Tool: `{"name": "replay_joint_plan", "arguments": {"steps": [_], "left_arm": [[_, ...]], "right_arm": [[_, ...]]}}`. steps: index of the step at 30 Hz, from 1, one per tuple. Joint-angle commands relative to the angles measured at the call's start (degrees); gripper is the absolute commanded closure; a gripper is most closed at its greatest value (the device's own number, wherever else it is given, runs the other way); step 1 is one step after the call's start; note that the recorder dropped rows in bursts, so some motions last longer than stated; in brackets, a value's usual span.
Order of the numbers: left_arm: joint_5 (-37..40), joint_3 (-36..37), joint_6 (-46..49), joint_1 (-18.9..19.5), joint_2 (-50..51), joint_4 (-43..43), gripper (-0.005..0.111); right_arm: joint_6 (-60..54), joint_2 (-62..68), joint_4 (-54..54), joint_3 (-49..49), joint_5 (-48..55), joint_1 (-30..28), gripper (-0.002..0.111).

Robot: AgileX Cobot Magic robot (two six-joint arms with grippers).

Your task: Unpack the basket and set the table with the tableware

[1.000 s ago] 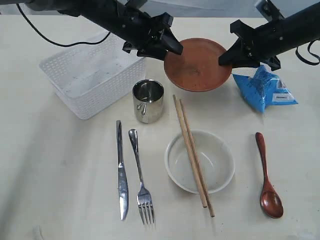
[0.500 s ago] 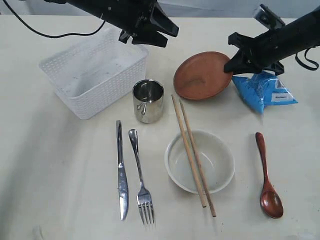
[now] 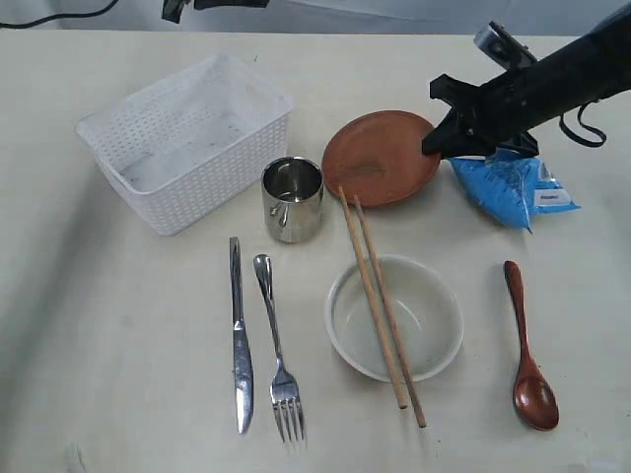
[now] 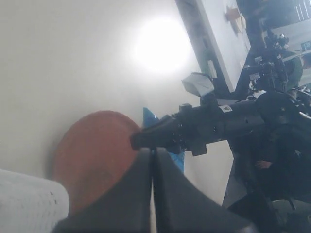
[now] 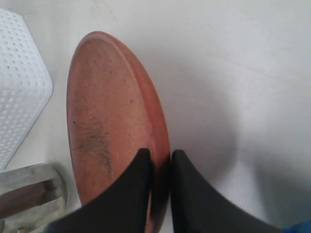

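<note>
The white basket [image 3: 187, 138] stands empty at the back left. My right gripper [image 3: 435, 144] is shut on the right rim of the brown plate [image 3: 380, 158], which sits slightly tilted behind the chopsticks [image 3: 380, 305]; in the right wrist view both fingers pinch the plate's edge [image 5: 160, 154]. On the table [image 3: 118, 325] lie the steel cup [image 3: 292, 197], knife [image 3: 240, 335], fork [image 3: 276, 345], off-white bowl [image 3: 394, 317] and wooden spoon [image 3: 527, 345]. My left gripper [image 4: 152, 151] is shut on nothing, well away from the plate [image 4: 92, 150].
A crinkly blue snack packet [image 3: 508, 187] lies right under my right arm, beside the plate. The chopsticks rest across the bowl's rim. The cup stands close between basket and plate. Only a dark bit of the left arm [image 3: 212, 5] shows at the far edge.
My left gripper has let go of the plate, pulled back to the far edge and shut. My right gripper has brought the plate down, still gripping its rim.
</note>
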Motion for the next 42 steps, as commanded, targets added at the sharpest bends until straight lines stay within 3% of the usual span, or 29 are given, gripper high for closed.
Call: {"name": "replay_joint_plan", "arguments": {"steps": [1, 5, 9, 16, 22, 30, 39, 42], "left_arm": [[0.5, -0.3, 0.4, 1.2, -0.9, -0.8, 0.107], [0.5, -0.3, 0.4, 1.4, -0.9, -0.8, 0.107], [0.5, -0.3, 0.4, 1.4, -0.9, -0.8, 0.107], [0.5, -0.3, 0.4, 1.4, -0.9, -0.8, 0.107], [0.5, -0.3, 0.4, 1.4, -0.9, -0.8, 0.107], [0.5, -0.3, 0.4, 1.4, -0.9, -0.5, 0.107], [0.5, -0.3, 0.3, 1.4, -1.8, 10.7, 0.107], [0.5, -0.1, 0.2, 1.4, -2.6, 13.2, 0.107]], "right_arm": [[2.5, 0.3, -5.0, 0.0, -0.4, 0.1, 0.109], [4.3, 0.3, -6.9, 0.0, -0.4, 0.1, 0.102], [4.4, 0.3, -6.9, 0.0, -0.2, 0.1, 0.076], [4.5, 0.3, -6.5, 0.0, -0.5, 0.1, 0.072], [4.8, -1.5, -6.5, 0.0, -0.5, 0.1, 0.049], [4.8, -7.1, -8.3, -0.1, -1.6, 0.0, 0.048], [22.7, -13.6, -35.3, -0.1, 2.5, -1.1, 0.048], [22.9, -13.1, -36.6, 0.0, 2.5, -0.7, 0.046]]}}
